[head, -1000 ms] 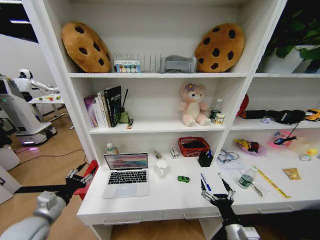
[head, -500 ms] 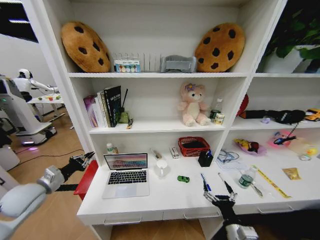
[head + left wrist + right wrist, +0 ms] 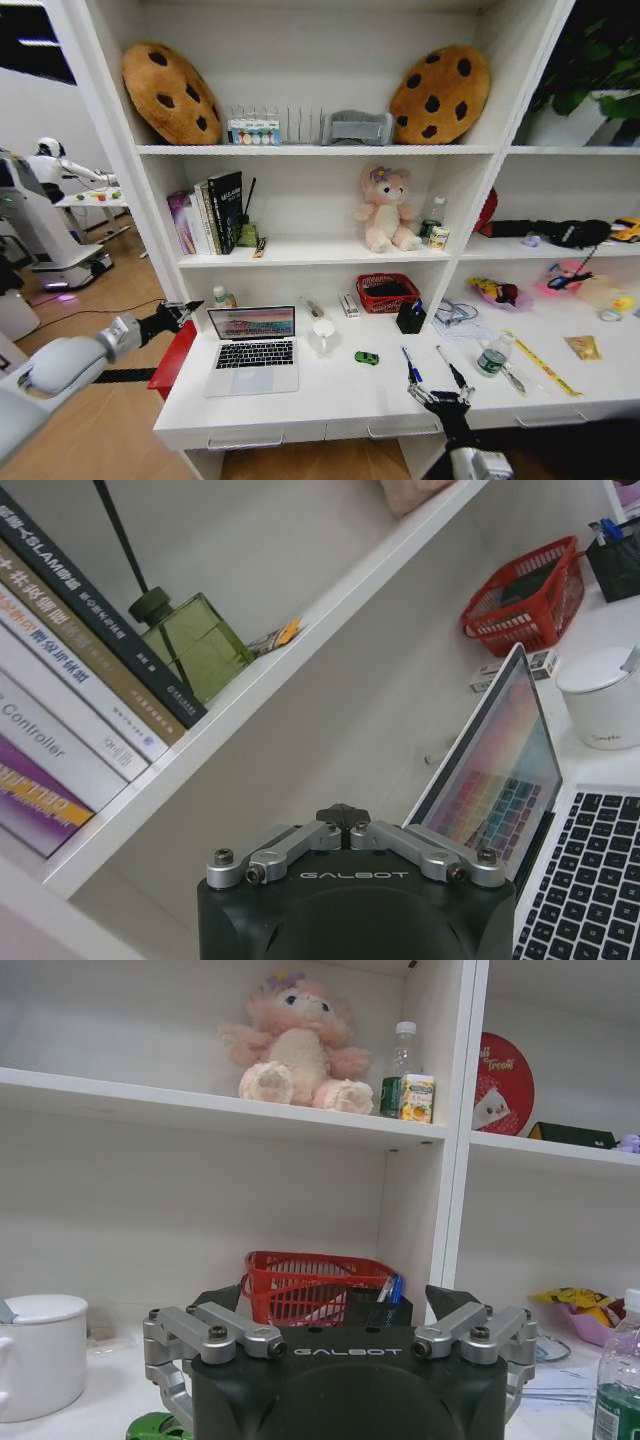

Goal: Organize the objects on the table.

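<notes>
On the long white table (image 3: 330, 395), toward its left end, we find the silver laptop (image 3: 252, 350) open, its screen lit in pastel colours and its black keys exposed. Behind its right corner stands a white cup (image 3: 323, 333) with a lid. A small green gadget (image 3: 367, 358) lies near mid-surface. A blue pen (image 3: 410, 364) and a black pen (image 3: 451, 368) lie side by side toward the front edge, with a green-labelled bottle (image 3: 491, 357) to their right. The right gripper (image 3: 437, 397) sits at the front edge just below the pens, fingers spread apart and empty. The left gripper (image 3: 184, 311) hangs beside the table's left end, near the laptop screen, fingers drawn together on nothing.
</notes>
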Motion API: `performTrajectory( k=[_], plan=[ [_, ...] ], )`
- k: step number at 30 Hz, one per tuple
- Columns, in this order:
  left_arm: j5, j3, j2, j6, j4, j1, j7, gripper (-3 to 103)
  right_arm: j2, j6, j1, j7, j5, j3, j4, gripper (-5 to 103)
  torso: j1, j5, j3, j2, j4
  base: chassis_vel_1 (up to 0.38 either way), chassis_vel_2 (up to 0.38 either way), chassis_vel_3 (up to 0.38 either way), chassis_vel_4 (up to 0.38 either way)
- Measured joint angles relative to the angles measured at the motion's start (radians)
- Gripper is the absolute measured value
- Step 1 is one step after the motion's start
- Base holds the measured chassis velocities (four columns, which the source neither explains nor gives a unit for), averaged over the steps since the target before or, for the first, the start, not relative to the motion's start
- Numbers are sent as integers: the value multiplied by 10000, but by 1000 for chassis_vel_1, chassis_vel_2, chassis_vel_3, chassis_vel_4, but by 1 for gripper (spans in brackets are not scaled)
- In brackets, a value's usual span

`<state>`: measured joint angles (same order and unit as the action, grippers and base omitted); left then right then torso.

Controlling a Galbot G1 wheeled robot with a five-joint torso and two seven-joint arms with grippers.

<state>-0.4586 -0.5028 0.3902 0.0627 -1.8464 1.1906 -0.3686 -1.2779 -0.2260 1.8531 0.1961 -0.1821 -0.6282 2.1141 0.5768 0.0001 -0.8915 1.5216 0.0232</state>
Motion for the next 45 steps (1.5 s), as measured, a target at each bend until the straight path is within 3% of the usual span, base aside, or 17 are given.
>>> performTrajectory(
  k=[2, 5, 12, 26, 30, 35, 41, 43, 45],
  plan=[
    [206, 973, 193, -103, 354, -1051, -252, 0, -34, -5, -17, 6, 8, -4, -66, 100, 0, 2, 0, 0, -1, 0, 0, 0, 0],
    [281, 1446, 333, -151, 554, -1516, -372, 0, -50, -11, -24, 11, 10, -11, -94, 100, 0, -3, 0, 0, -2, 0, 0, 0, 0],
    [685, 4048, 1097, -352, 1359, -3961, -1118, 0, -126, -110, -35, 58, 10, -125, -255, 100, 0, 2, 0, 0, 1, 0, 0, 0, 0],
    [951, 6392, 1683, -701, 2082, -6448, -1994, 0, -356, -367, 164, 142, 72, -260, -381, 100, 0, -1, 0, 0, -1, 0, 0, 0, 0],
    [1365, 6736, 1650, -1013, 2220, -6698, -2212, 0, -360, -399, 183, 166, 42, -316, -371, 100, 0, 0, 0, 1, -3, 0, 0, 0, 0],
    [2376, 6899, 1642, -1657, 2551, -7023, -3085, 0, -474, -478, 255, 178, 37, -328, -397, 100, 0, 0, 1, 1, -1, 0, 0, 0, 0],
    [2422, 6861, 1344, -1939, 2517, -7082, -3897, 0, -501, -575, 321, 176, 49, -334, -464, 100, 0, 0, 2, 1, 0, 0, 0, 0, 0],
    [2531, 6504, 935, -2042, 2246, -6644, -4535, 0, -483, -577, 264, 176, 50, -333, -474, 100, -1, 0, 1, 1, 1, 0, 0, 0, 0],
    [2562, 6270, 760, -2058, 2086, -6350, -4750, 0, -464, -568, 235, 181, 46, -323, -477, 100, 0, -4, 0, 1, -5, 0, 0, 0, 0]
  ],
)
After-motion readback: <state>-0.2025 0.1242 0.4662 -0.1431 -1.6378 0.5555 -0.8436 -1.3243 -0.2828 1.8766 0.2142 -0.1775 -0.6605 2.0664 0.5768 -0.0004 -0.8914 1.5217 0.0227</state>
